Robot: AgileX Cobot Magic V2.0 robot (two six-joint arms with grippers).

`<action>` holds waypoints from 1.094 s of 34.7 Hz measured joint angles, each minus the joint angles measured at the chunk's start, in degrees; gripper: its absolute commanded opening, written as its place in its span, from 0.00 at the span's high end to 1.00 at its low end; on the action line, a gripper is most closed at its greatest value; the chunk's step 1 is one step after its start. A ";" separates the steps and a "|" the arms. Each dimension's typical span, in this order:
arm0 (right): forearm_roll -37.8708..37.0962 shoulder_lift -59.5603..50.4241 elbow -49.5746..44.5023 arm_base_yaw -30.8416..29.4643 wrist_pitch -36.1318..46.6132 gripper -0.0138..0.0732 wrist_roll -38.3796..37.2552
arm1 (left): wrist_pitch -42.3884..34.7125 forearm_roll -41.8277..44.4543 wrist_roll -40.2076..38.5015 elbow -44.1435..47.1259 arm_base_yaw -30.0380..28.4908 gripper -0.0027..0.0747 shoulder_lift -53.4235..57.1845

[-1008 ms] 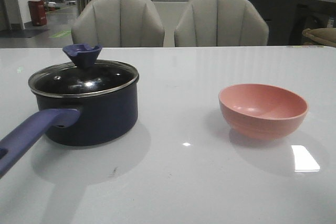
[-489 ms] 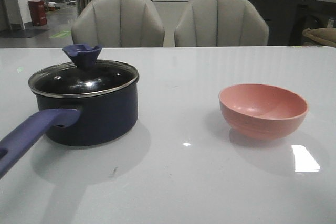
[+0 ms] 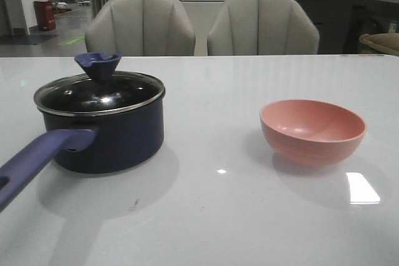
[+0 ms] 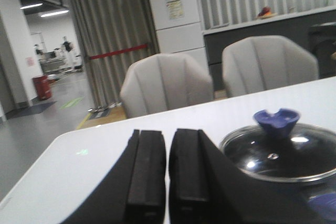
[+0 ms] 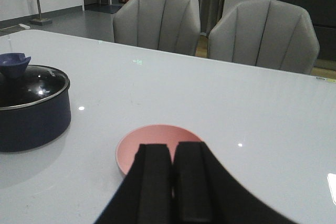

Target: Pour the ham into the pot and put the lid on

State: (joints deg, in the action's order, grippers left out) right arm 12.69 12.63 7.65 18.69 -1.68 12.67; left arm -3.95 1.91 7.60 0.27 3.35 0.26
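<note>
- one pot sits at the left of the front view on the white table, its long purple-blue handle running off toward the lower left corner.
- one lid lies flat on the pot, metal rim seated all round, with one flared purple-blue knob on top.
- one salmon-pink bowl stands at the right of centre, well apart from the pot; what shows of its inside is bare.
- no ham slices can be seen anywhere (the glass lid is too dark and reflective to show what is inside the pot).
- two grey chairs stand behind the far edge of the table, at the top of the frame.
- the left gripper fills the bottom centre of the left wrist view, its two black fingers drawn together with only a thin slit between them and nothing held; the lidded pot lies at the lower right of that view.
- the right gripper fills the bottom centre of the right wrist view, fingers likewise pressed together and empty, with the bowl just behind the fingertips and the pot at the left edge.
- against the front views from a second and half a second ago, pot, lid and bowl are in the same spots; nothing has shifted.
</note>
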 measured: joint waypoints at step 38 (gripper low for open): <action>0.00 0.00 0.00 0.00 0.00 0.67 0.00 | 3.38 -2.21 -8.11 0.00 0.04 0.79 0.00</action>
State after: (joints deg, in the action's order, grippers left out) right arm 12.69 12.63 7.65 18.69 -1.68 12.67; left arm -0.57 -0.30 -0.52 0.27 3.39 0.26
